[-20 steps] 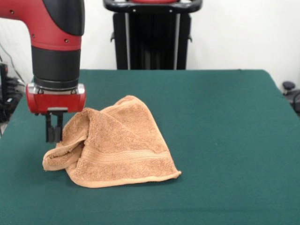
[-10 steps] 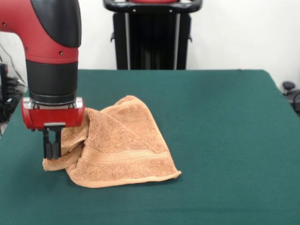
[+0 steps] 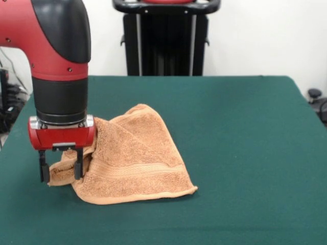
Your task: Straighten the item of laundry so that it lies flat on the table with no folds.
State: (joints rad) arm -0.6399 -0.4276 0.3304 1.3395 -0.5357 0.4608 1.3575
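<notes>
Towel (image 3: 134,158) bunched, its left corner partly hidden between spread gripper (image 3: 61,171) fingers

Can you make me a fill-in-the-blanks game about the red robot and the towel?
1. The towel is the colour ____.
2. The towel lies crumpled on the ____ table.
3. The gripper has its two fingers ____, one on each side of the towel's corner.
4. The gripper is down at the towel's corner on the picture's ____ side.

Missing words: orange-tan; green; open; left
</notes>
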